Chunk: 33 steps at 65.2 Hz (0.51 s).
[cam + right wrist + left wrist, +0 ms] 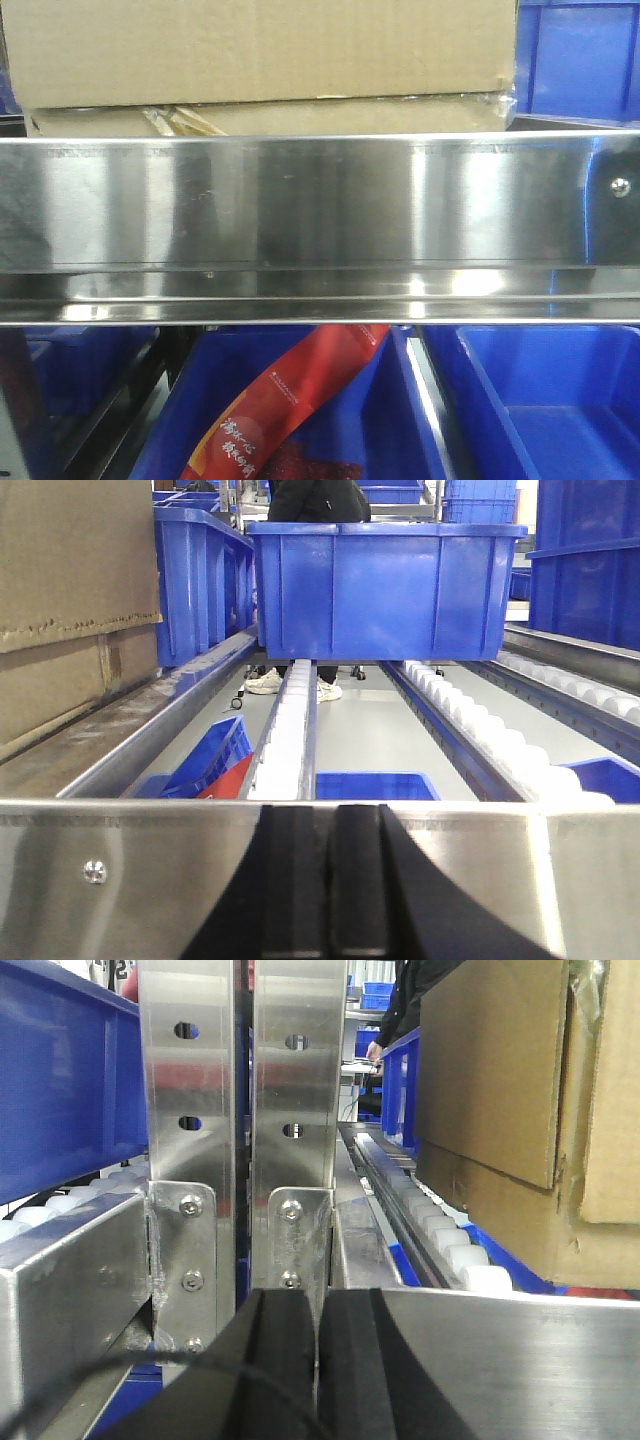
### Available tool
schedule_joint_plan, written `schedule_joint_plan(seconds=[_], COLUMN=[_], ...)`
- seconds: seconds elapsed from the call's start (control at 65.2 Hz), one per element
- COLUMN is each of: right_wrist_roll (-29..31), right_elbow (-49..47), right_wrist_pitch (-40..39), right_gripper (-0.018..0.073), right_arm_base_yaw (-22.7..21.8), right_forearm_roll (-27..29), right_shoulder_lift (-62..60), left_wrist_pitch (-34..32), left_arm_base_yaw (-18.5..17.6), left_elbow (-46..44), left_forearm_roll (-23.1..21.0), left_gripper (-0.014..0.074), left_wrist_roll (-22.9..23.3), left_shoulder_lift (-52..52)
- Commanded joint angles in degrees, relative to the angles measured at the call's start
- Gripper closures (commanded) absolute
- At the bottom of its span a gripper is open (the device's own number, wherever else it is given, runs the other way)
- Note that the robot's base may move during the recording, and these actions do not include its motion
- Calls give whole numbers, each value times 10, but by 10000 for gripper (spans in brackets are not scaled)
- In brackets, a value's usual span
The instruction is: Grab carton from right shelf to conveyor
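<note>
A brown cardboard carton (pixel 260 60) sits on the roller shelf just behind the steel front rail (pixel 320 215). It shows at the right of the left wrist view (pixel 500 1110) and at the left of the right wrist view (pixel 70 610). My left gripper (pixel 316 1360) is shut and empty, low in front of the rail, left of the carton. My right gripper (pixel 331 880) is shut and empty, in front of the rail, right of the carton.
Blue bins stand on the shelf: one ahead of the right gripper (pixel 385 585), one at the far right (pixel 580 60). Steel uprights (pixel 240 1110) stand ahead of the left gripper. Lower blue bins (pixel 540 400) hold a red packet (pixel 290 400). A person stands behind (pixel 315 500).
</note>
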<state>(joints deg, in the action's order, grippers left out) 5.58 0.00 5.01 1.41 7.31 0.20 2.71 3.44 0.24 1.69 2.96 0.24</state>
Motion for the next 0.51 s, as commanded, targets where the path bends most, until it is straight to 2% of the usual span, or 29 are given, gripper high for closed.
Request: schedule_joint_plan(seconds=[0.0, 0.43, 0.491], right_wrist_roll=[4, 4, 4], right_elbow=[0, 0, 0], right_wrist_pitch=[-12, -12, -14], right_gripper=[628, 628, 628], right_arm_base_yaw=[0, 0, 0], right_forearm_roll=[0, 0, 0], right_shoulder_lift=[-2, -2, -2], left_wrist_pitch=[-7, -7, -9], left_arm_base_yaw=[2, 2, 2], left_elbow=[-2, -2, -2], left_forearm_roll=[-3, -3, 11], left_gripper=[582, 582, 582], left_wrist_roll=[-2, -2, -2], left_shoulder_lift=[-2, -2, -2])
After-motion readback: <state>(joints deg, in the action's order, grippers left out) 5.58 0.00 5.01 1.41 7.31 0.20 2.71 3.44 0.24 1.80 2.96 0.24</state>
